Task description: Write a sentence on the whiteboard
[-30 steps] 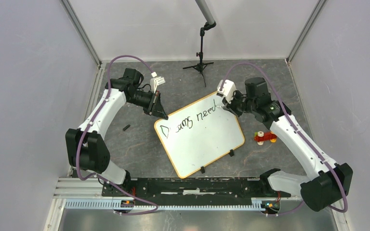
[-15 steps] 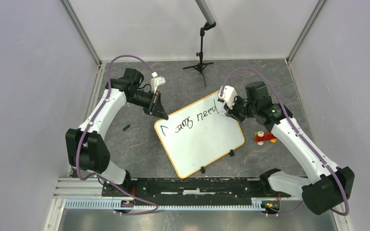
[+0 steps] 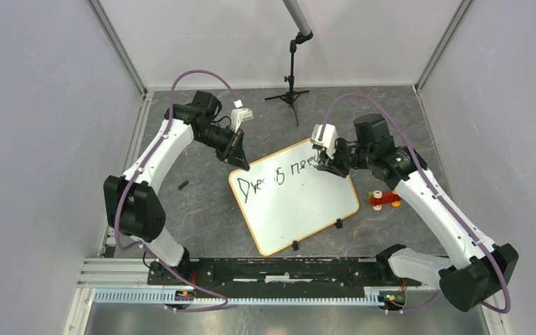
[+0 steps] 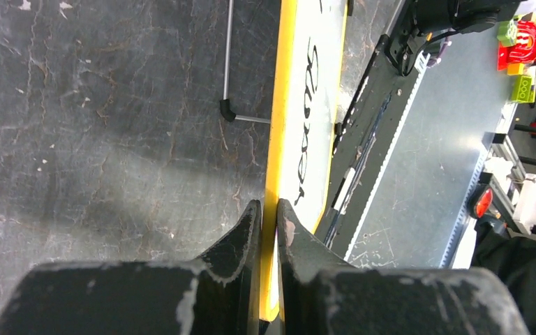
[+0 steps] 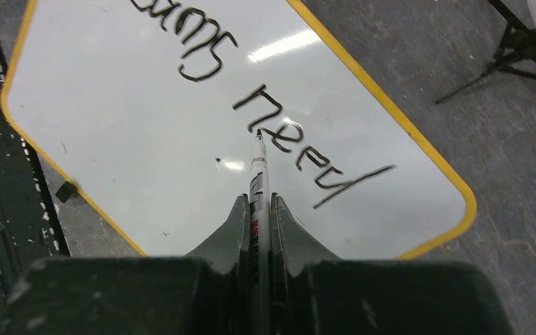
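Observation:
The whiteboard (image 3: 300, 209) lies tilted on the grey table, white with a tan-orange rim and two black clips on its near edge. One line of the sentence (image 3: 279, 176) is on it, reading roughly "Dreams need"; it also shows in the right wrist view (image 5: 279, 132). My left gripper (image 3: 241, 162) is shut on the board's far-left rim (image 4: 273, 174). My right gripper (image 3: 326, 165) is shut on a grey marker (image 5: 259, 181), whose black tip sits at the board by the word "need".
A small red-and-orange toy (image 3: 384, 199) sits right of the board. A black marker cap (image 3: 183, 185) lies left of it. A black tripod stand (image 3: 292, 94) stands at the back. Grey walls enclose the table; a black rail (image 3: 279, 269) runs along the near edge.
The left arm has shifted right and back, and the board has slid and turned a little with it. The right gripper has moved a little toward the board's near edge with the marker.

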Tool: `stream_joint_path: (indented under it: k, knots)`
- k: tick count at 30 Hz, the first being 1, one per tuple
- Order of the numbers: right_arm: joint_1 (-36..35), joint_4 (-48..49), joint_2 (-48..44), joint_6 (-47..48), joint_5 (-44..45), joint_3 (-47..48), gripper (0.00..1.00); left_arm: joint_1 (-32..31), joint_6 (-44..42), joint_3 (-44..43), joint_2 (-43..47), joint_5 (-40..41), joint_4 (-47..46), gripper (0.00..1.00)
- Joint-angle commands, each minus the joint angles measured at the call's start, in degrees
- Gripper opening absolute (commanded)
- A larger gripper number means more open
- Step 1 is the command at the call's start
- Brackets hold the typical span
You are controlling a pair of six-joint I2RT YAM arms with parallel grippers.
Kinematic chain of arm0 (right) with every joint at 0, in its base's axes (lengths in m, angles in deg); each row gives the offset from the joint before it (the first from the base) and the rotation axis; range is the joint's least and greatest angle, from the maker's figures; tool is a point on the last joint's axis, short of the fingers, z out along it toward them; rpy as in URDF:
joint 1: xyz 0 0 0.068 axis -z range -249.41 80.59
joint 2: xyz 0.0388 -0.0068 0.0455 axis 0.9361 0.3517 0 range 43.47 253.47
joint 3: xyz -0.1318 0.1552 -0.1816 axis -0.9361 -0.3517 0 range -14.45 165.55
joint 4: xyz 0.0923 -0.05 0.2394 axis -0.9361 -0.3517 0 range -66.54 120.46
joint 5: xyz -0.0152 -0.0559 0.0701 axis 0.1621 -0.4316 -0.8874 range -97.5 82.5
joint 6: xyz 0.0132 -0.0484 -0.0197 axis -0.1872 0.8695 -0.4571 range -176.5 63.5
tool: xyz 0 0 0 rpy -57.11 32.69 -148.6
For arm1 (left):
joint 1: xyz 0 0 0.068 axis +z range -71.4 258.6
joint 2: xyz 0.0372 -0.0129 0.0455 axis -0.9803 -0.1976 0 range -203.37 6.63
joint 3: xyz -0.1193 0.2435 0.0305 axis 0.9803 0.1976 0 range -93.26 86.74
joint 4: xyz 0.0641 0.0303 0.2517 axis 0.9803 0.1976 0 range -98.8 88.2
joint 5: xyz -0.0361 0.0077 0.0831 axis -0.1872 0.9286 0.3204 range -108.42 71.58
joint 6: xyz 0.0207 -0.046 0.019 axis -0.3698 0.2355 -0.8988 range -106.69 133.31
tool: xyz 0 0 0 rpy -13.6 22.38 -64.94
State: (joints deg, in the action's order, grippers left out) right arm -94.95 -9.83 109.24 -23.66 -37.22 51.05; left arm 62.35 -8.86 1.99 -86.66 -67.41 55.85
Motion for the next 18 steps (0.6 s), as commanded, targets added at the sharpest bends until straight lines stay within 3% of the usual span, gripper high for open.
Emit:
stream_joint_path:
  k: [1, 4, 13, 18]
  knots:
    - [-3.60, 1.55, -0.81, -1.13, -3.92, 0.61, 0.00, -2.23, -4.05, -2.60, -2.90, 7.16, -1.29, 0.03]
    - [-6.55, 2.91, -1.12, -2.11, -3.90, -0.52, 0.00, -2.23, -1.80, -3.83, -2.49, 7.51, -1.29, 0.14]
    - [-10.99, 7.88, -1.88, -4.44, -4.36, -3.30, 0.00, 6.75, 0.21, 1.83, 7.52, -0.27, -1.01, 0.68]
    - [-13.40, 10.43, -1.36, -5.22, -5.51, -4.97, 0.00, 12.48, 0.43, 7.65, 12.99, -4.74, -2.31, 0.80]
